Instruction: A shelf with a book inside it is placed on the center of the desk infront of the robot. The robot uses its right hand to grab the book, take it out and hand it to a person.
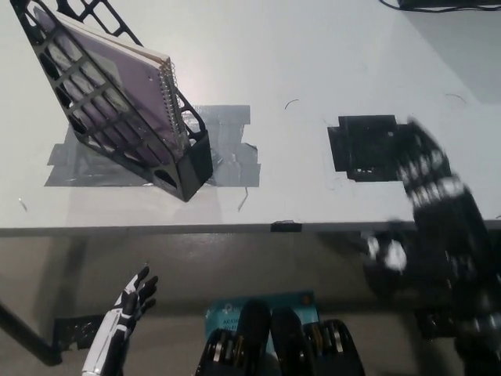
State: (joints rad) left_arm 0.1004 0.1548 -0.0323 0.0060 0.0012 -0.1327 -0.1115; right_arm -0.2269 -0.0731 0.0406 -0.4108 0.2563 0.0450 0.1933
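The job is at its opening step: the reach for the book has barely begun, and nothing has been grasped. The book (117,74), a spiral-bound notebook with a pale purple cover, stands leaning inside the black lattice shelf (176,160), which sits tilted on grey tape (227,164) stuck to the white worktop (313,47). The wire spine faces right, toward the open side of the shelf.

The black right hand (427,172) is raised over the right part of the worktop, above a black patch (364,145) on the surface, and well apart from the shelf. It is smeared by motion, so whether its fingers are spread or curled cannot be told, though it carries nothing. The white left hand (129,301) rests low at the left, below the worktop edge, fingers apart and empty.

The next move probably calls for the right hand to travel left across the worktop to the spine edge of the book, take hold where it shows above the shelf wall, and draw it out along the slant of the shelf. No person is in view to receive it
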